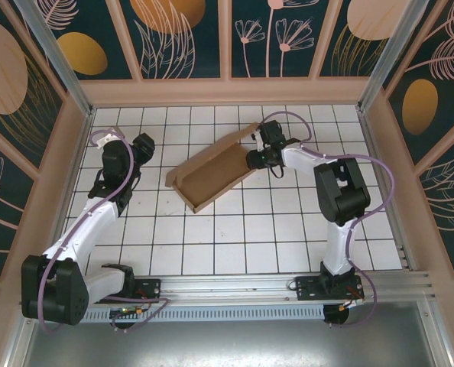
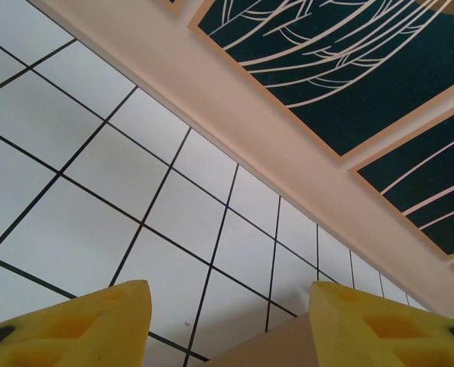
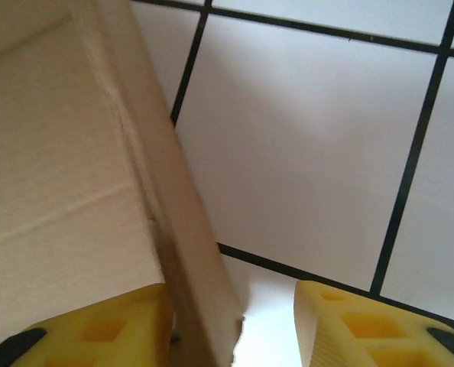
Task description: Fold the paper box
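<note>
- I count one paper box (image 1: 215, 172), two arms, two grippers, and one purple cable per arm.
- The box is plain brown cardboard, partly folded into a long shallow tray. A side wall is raised along its far edge and a short wall stands at its near-left end.
- It lies flat on the table (image 1: 212, 237), diagonal from near-left to far-right, in the far middle of the tiles, between the two grippers.
- The right gripper (image 1: 254, 159) is at the box's far-right end. On my right wrist camera its yellow fingers (image 3: 89, 329) are spread and the box wall's edge (image 3: 189, 252) runs up between them, close to one finger and clear of the other. It's released, not clamped.
- The left gripper (image 1: 145, 145) is off to the left of the box, apart from it. On the left wrist camera its fingers (image 2: 82, 325) are spread over bare tile, with a cardboard corner (image 2: 265, 344) low in the gap. It's released, holding nothing.
- The surface is white square tiles with thin dark grid lines.
- The walls (image 1: 189, 30) are dark teal panels with pale leaf and flower drawings and orange ovals, in beige frames.
- A metal rail (image 1: 235, 287) runs along the near edge and carries both arm bases.
</note>
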